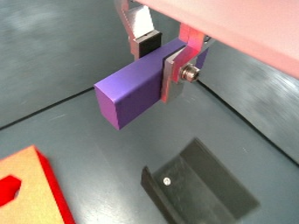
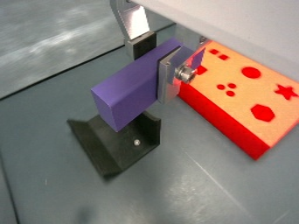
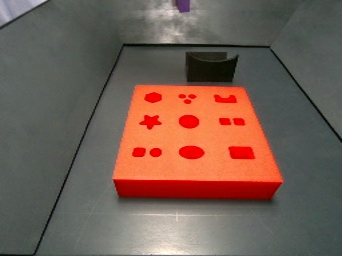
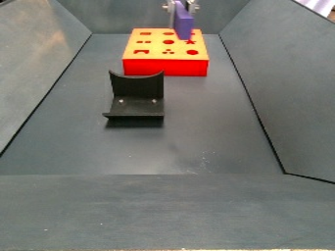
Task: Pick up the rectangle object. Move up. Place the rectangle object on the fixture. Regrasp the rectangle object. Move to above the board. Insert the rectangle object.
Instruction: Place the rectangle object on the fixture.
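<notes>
My gripper is shut on the purple rectangle object, gripping it near its middle and holding it high above the floor. It shows the same way in a wrist view, with the block sticking out level. The dark fixture stands on the floor below the block; it also shows in both side views. The orange-red board with shaped cut-outs lies flat beside the fixture. In the side views only the block and a bit of the gripper show at the upper edge.
Sloping grey walls enclose the dark floor on both sides. The board lies at one end of the bin, the fixture between it and the open floor.
</notes>
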You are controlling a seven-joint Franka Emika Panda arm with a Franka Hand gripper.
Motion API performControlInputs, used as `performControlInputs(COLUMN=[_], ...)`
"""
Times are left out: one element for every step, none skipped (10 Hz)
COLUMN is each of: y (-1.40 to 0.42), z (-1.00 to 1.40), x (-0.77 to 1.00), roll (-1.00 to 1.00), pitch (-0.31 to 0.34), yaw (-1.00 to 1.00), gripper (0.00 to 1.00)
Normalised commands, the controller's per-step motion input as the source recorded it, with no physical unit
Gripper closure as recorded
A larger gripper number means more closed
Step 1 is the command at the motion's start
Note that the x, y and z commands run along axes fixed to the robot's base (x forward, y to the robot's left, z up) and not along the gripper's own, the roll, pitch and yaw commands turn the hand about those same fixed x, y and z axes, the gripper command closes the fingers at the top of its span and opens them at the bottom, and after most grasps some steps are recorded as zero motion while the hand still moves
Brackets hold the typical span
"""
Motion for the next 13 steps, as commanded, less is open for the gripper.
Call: performControlInputs(y=[-0.01, 0.0, 0.0, 0.0, 0.0, 0.0, 0.01, 0.05, 0.05, 0.06, 0.05, 0.04, 0.04], z=[0.02, 0.02, 0.02, 0.01, 0.01, 0.01, 0.01, -0.08, -0.08, -0.05, -0.03, -0.01, -0.01], x=[1.0, 1.0, 1.0, 1.0, 1.0, 1.0, 1.0, 0.66, 0.61, 0.47, 0.42, 0.3, 0.25], roll=[-0.13, -0.12, -0.12, -0.12, -0.12, -0.13, -0.13, -1.0, -1.0, -1.0, -1.0, -1.0, -1.0], pitch=[0.206, 0.186, 0.158, 0.15, 0.145, 0.152, 0.159, 0.001, 0.0, 0.013, 0.025, 0.055, 0.069], yaw=[-0.68, -0.45, -0.25, -0.17, -0.11, -0.08, -0.06, 0.06, 0.06, 0.04, 0.04, 0.03, 0.02], gripper=[1.0, 1.0, 1.0, 1.0, 1.0, 1.0, 1.0, 1.0, 1.0, 1.0, 1.0, 1.0, 1.0])
